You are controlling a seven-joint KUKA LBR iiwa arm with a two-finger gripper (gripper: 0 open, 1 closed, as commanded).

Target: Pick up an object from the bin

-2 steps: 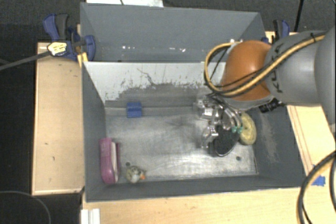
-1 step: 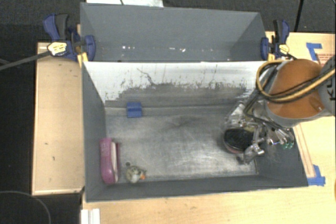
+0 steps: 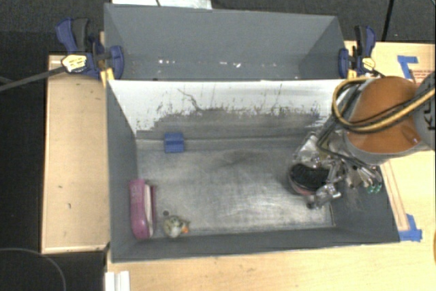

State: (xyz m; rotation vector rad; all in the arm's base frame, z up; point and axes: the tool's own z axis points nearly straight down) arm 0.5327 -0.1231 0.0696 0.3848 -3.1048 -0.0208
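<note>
The grey metal bin (image 3: 231, 177) is nearly bare, with most of its floor showing. The arm (image 3: 381, 120), under its orange cover, comes in over the right wall and bends down towards the floor at the right end.

Its gripper (image 3: 320, 187) is low there, close to the front right corner and near the floor or on it. A dark round thing (image 3: 305, 177) lies right against the gripper on its left side. It cannot be made out whether this is a loose thing of the bin or a part of the tool. Whether the jaws are apart, together or clamped on it cannot be told either.

The other three things lie well apart from the gripper, at the left end. A long pink bar (image 3: 141, 208) lies along the left wall, by the front left corner. A blue block (image 3: 174, 142) sits at the foot of the far wall, towards the left. A small speckled lump (image 3: 175, 225) rests against the front wall, just beside the pink bar.

On this showing, the reach into the bin looks done and the gripper is down at working height. A sure hold is not shown, and nothing is lifted clear of the floor. The grasp itself, if not yet made, and the lift out of the bin are left to do.
</note>
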